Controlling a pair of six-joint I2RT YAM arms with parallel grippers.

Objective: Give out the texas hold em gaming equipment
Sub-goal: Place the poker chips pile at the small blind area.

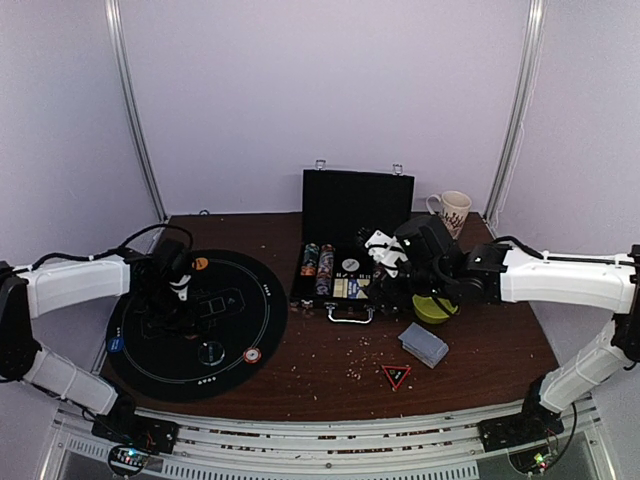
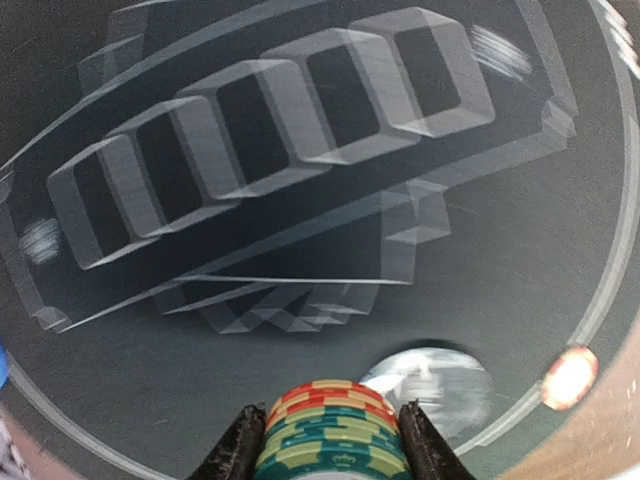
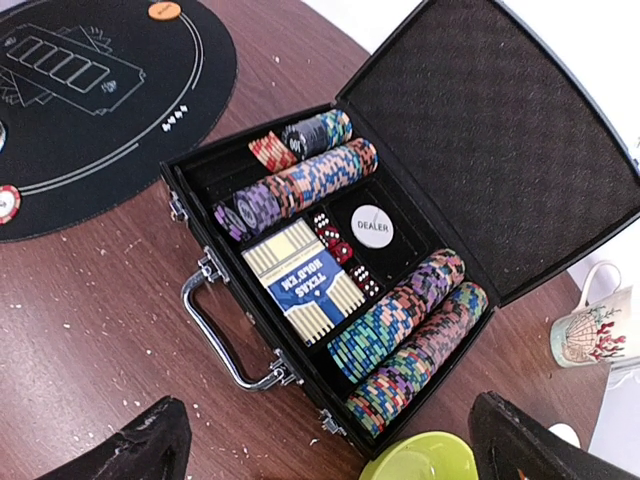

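Over the black mat [image 1: 235, 345] at the desk's [image 1: 330, 365] left, a chip stack [image 2: 330, 435] is gripped by the left claw [image 2: 330, 455] near the clear disc [image 2: 435, 385]; the right claw [image 3: 340, 440] is spread wide.

On the open poker case [image 1: 357, 205], the upright lid [image 3: 490, 150] walls off twelve o'clock. From three to four o'clock the yellow-green bowl [image 1: 435, 310], right arm [image 1: 560, 275] and card deck [image 1: 423, 343] crowd in. Bare tabletop [image 1: 330, 360] at six o'clock and the flat black mat [image 1: 240, 290] at nine leave room to pass.
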